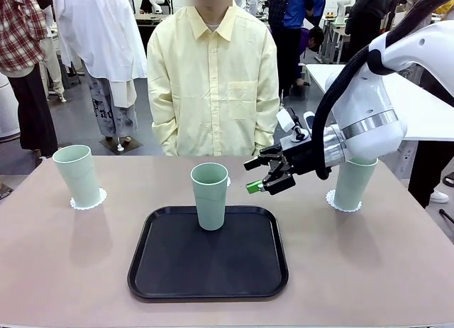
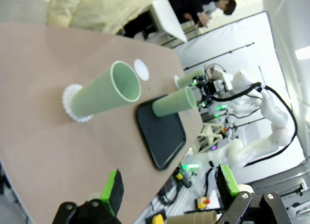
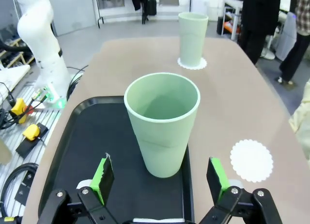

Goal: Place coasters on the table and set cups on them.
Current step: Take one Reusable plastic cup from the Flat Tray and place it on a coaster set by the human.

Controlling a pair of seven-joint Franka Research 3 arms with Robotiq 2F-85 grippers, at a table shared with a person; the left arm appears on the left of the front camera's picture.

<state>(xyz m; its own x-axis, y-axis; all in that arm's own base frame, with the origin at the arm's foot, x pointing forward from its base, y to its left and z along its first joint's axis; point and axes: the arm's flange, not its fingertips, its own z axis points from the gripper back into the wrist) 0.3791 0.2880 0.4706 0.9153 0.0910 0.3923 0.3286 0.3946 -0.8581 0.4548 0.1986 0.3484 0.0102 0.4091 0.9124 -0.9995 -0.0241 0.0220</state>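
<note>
While right gripper (image 1: 261, 175) wide apart beside it — empty cup (image 1: 210, 195) upright on black tray (image 1: 164, 278), left gripper (image 2: 169, 190) likewise.

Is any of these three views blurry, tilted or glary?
Front view: sharp and level, soft shadow beside the pale mint-green plastic cup on the black rectangular tray. Left wrist view: rolled, background washed out bright. Right wrist view: wide-angle stretch, green-padded fingers slightly soft.

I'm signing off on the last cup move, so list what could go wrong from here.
1. The right pincer is open beside the cup on the tray; an off-centre close on this tall cup could tip it.
2. The empty coaster lies just past the tray; a low carry could catch the tray's raised rim.
3. The light coaster may shift if nudged.
</note>
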